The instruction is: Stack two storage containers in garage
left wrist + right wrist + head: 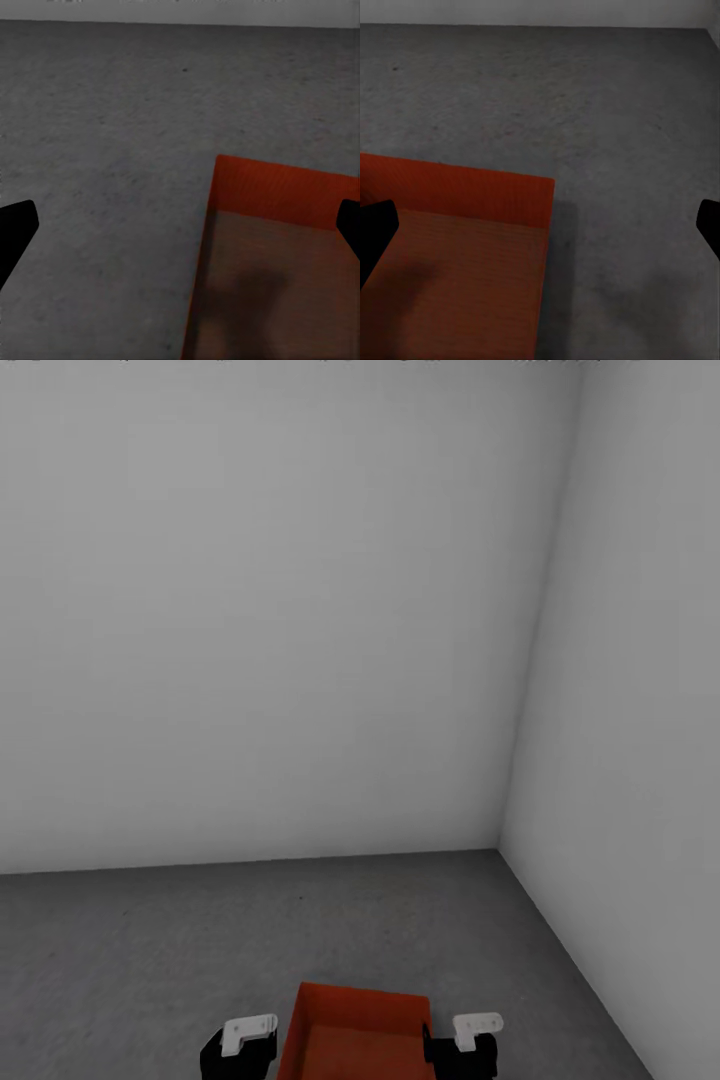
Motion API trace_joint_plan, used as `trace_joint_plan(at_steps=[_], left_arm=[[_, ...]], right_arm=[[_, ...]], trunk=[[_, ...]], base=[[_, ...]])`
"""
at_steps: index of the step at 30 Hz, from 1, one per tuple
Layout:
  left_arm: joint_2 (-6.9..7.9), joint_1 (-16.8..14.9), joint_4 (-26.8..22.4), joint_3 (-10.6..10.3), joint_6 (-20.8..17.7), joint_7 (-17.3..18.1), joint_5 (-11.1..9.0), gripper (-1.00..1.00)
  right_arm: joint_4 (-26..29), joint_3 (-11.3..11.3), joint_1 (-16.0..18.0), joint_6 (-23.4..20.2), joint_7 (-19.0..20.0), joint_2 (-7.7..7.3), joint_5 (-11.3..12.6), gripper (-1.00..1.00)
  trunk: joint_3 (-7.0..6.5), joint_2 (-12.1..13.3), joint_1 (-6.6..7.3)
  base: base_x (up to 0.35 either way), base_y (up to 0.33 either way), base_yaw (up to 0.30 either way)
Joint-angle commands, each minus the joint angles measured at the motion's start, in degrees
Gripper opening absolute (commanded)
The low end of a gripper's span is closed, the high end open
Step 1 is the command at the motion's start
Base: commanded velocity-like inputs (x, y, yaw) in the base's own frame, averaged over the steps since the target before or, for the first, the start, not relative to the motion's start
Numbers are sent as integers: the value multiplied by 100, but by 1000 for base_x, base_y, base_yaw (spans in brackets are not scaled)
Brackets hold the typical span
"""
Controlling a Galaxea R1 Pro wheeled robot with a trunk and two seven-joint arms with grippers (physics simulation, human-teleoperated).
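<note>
The storage container [355,1035] is looking stiff and light, best held at its thin side walls. Both grippers, left [240,1045] and right [462,1045], are flanking it with fingers open.

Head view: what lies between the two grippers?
An orange container sits between the left gripper and the right gripper, above the grey floor. Each wrist view shows one of its side walls between that gripper's open fingers.
</note>
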State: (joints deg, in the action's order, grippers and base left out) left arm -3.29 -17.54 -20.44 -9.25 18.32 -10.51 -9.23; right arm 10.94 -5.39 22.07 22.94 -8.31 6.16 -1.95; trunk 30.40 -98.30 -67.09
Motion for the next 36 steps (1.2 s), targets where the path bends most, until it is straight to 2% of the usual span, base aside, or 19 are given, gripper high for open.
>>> trace_joint_plan(at_steps=[1,17,36], left_arm=[[5,-4,8,-50,23,-30,-59,100],[4,-4,-19,-55,27,-46,-33,100],[-81,68,15,-127,41,-13,32,100]], right_arm=[[-5,-50,2,6,-58,-1,-35,100],[-4,-31,5,3,-63,-6,-18,100],[-4,32,13,-7,-67,-12,-5,100]], trunk=[[-12,38,23],[-300,680,375],[-641,1442,792]], base=[[0,0,0],[0,0,0],[0,0,0]])
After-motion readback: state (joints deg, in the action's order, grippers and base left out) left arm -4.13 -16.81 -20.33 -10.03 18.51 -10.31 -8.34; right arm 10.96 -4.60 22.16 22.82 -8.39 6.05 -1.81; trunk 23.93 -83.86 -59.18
